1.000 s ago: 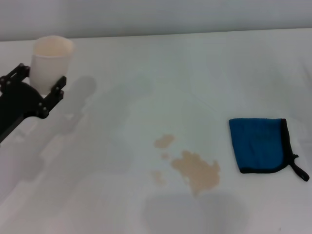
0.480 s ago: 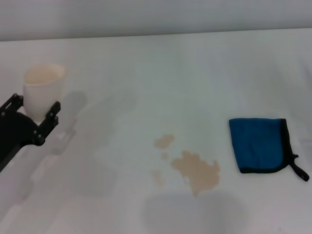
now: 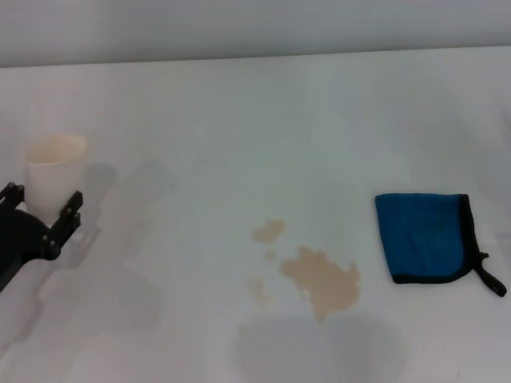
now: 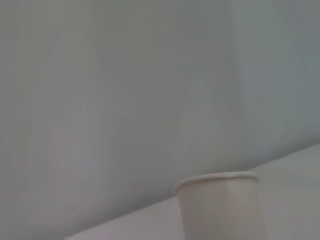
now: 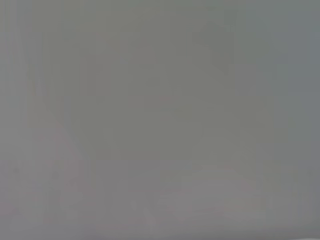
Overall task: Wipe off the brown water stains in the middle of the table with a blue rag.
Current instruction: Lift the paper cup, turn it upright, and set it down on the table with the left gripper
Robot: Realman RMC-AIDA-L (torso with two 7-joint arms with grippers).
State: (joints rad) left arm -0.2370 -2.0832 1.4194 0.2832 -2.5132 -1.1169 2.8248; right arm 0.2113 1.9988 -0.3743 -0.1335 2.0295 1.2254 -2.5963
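Left hand (image 3: 40, 219) sits at the far-left edge of the bench (image 3: 263, 104), its two black fingers closed around the lower part of a white paper cup (image 3: 52, 171) with a tan-tinted inside; cup is upright. Right hand is not in view, and its wrist view shows only a blank grey field. Blue rag (image 3: 423, 237) lies flat on the right side, black edging and loop tab pointing near-right, untouched. Brown water stains (image 3: 323, 279) are in the middle-near area, one large blotch plus small spots to its left, well apart from both cup and rag. Wiping not started, by the look of it. Risks: cup could tip or slip on release if the hand opens while it's tilted or not seated, spilling any liquid left inside; not visible whether any remains. Rag is thin and flat, so a pinch may miss or drag it. Nothing stands between rag and stains; the cup is well off to the left.
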